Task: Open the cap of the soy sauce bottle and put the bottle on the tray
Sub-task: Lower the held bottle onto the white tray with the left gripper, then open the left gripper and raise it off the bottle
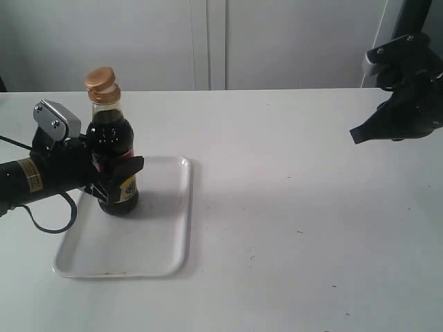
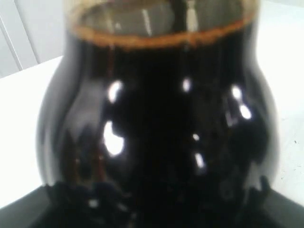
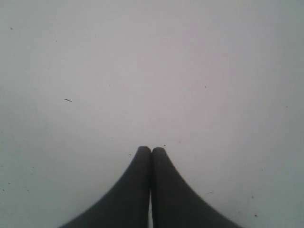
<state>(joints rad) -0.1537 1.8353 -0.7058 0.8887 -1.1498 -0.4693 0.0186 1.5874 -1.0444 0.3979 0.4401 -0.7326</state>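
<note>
The soy sauce bottle (image 1: 115,162) stands upright on the white tray (image 1: 163,235), dark liquid up to its shoulders, pink-and-yellow label partly hidden. Its orange-gold flip-top cap (image 1: 100,78) is tipped open above the neck. My left gripper (image 1: 114,176) comes in from the left, shut on the bottle's body, fingers on either side of it. The left wrist view is filled by the bottle (image 2: 156,123); the fingers there are lost in the dark. My right gripper (image 1: 354,134) hangs above the table at the far right, shut on nothing (image 3: 151,150).
The white table (image 1: 297,207) stretches between the tray and the right arm. A pale wall runs behind the table's far edge.
</note>
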